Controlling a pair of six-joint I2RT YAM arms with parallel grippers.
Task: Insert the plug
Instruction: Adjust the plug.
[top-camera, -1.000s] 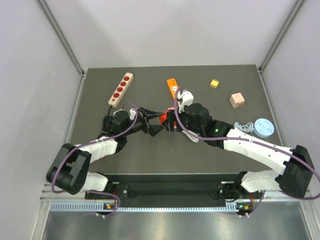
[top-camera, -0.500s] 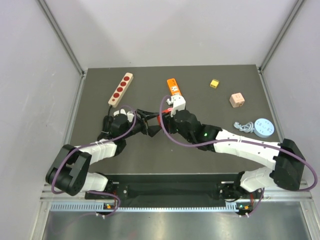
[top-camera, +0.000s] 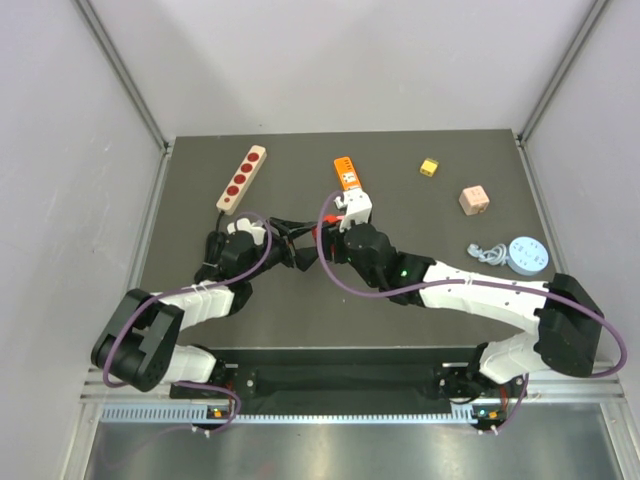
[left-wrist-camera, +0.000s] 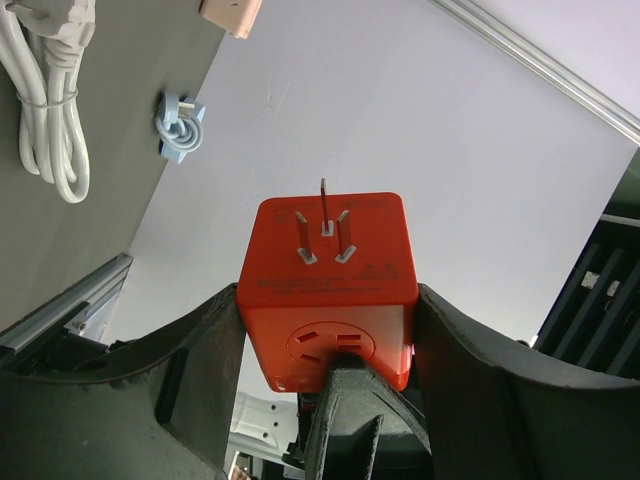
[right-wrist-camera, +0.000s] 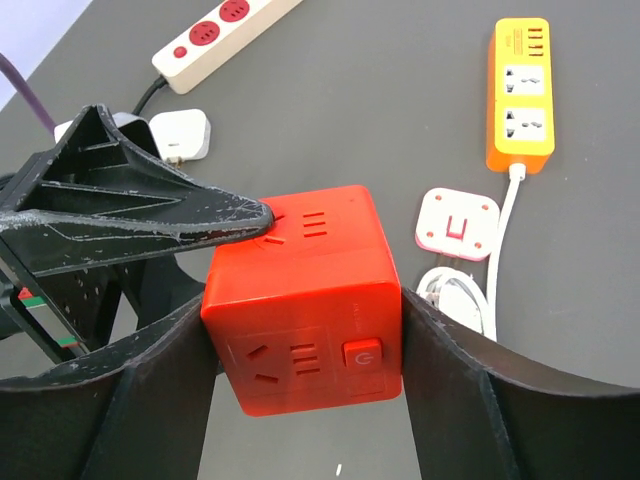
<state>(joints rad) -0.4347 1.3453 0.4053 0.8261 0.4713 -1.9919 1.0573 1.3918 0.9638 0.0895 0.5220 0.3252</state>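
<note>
1. Dark grey table between pale walls, seen from above. 2 robot arms reach in from the near edge and meet over its middle.
2. The plug, a bright red cube, sits between the 2 arms and appears to be held clear of the surface.
3. The left gripper is clamped on 2 opposite sides of the cube. 3 metal prongs stick out of the face turned toward that wrist's camera.
4. The right gripper also grasps the cube, with 1 finger pressed to each side. A left fingertip touches the cube's upper face.
5. The orange power strip lies flat farther back, well apart from the plug, with its sockets facing up.
6. Judged step: a hand-to-hand regrip in mid-air, with insertion not yet begun.
7. Likely next need: 1 gripper lets go. The other then turns the prongs downward, lines them up over a socket and presses straight in.
</note>
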